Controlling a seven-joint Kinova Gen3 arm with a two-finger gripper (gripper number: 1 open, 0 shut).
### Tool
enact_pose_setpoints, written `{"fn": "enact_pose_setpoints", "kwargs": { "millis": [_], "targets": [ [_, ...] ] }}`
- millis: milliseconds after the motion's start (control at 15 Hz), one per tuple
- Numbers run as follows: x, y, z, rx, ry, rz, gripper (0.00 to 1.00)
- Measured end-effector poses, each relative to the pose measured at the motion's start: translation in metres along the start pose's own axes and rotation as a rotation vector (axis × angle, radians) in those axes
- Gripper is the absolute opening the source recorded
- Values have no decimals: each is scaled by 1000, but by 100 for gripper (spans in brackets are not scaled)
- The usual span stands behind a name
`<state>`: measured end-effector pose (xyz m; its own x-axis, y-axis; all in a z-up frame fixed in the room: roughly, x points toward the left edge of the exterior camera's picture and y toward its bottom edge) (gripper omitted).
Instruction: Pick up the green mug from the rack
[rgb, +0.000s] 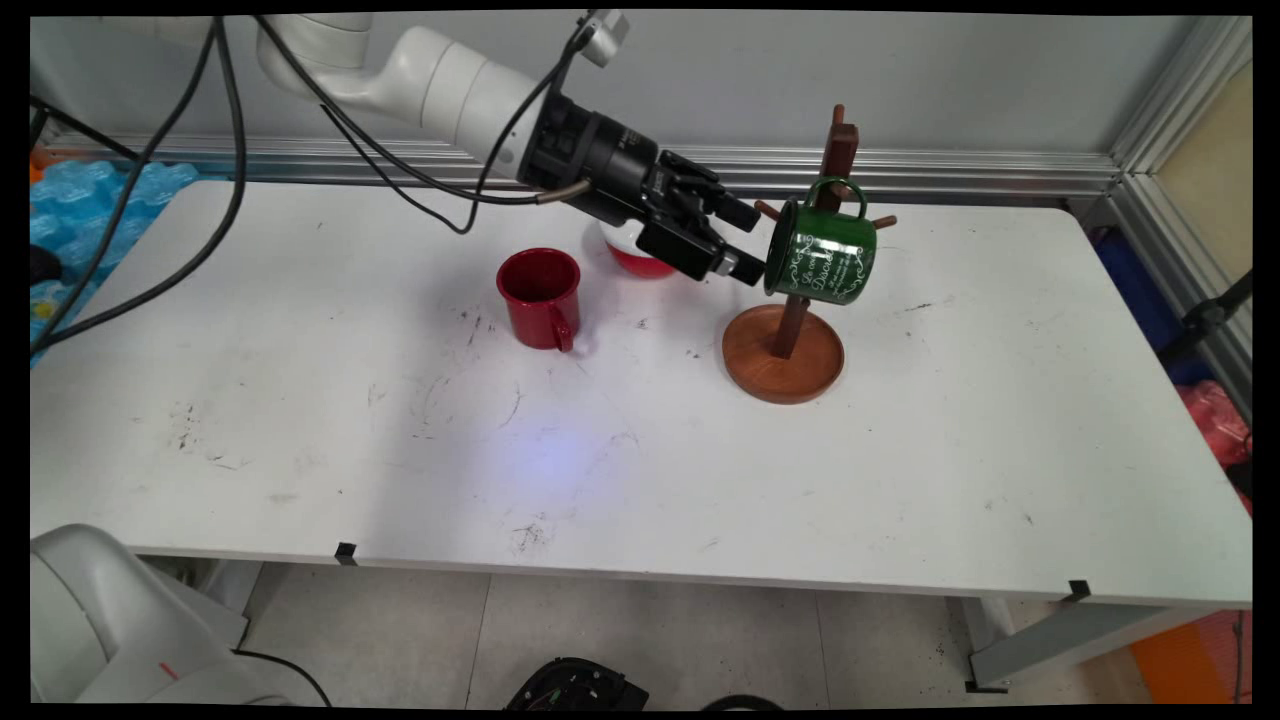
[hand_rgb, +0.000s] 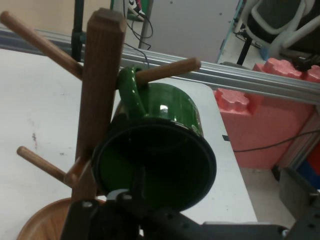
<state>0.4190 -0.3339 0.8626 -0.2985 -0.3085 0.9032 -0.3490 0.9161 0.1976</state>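
The green mug (rgb: 822, 256) hangs by its handle on an upper peg (hand_rgb: 167, 70) of the wooden mug tree (rgb: 790, 300), tilted with its mouth toward the hand (rgb: 748, 268). The hand is at the mug's rim: in the hand view one finger (hand_rgb: 138, 186) reaches into the dark interior, and the rim appears to sit between the fingers. The fingers are not clamped on the rim, only open around it.

Judged from this pose, any motion of the mug should follow the peg's axis, so that the handle slides along the peg without levering against the post. A grip on the thin enamel rim would be shallow; keep the wrist angle constant. The tree stands on a round wooden base (rgb: 784, 353), which could tip under side load.

A red mug (rgb: 541, 297) stands upright to the left, well apart. A red-and-white bowl (rgb: 634, 254) lies behind the hand, partly hidden. The white tabletop (rgb: 640, 460) is scuffed with dark marks. An aluminium rail (rgb: 950, 172) runs along the grey wall behind.
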Motion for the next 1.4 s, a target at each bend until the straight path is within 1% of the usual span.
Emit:
{"fn": "enact_pose_setpoints", "kwargs": {
  "millis": [467,933,1000,1400],
  "targets": [
    [4,-2,19,0,8,-10,100],
    [6,-1,30,3,10,-18,100],
    [7,-1,31,4,9,-19,0],
    [6,-1,34,6,-1,-19,0]
  ]
}}
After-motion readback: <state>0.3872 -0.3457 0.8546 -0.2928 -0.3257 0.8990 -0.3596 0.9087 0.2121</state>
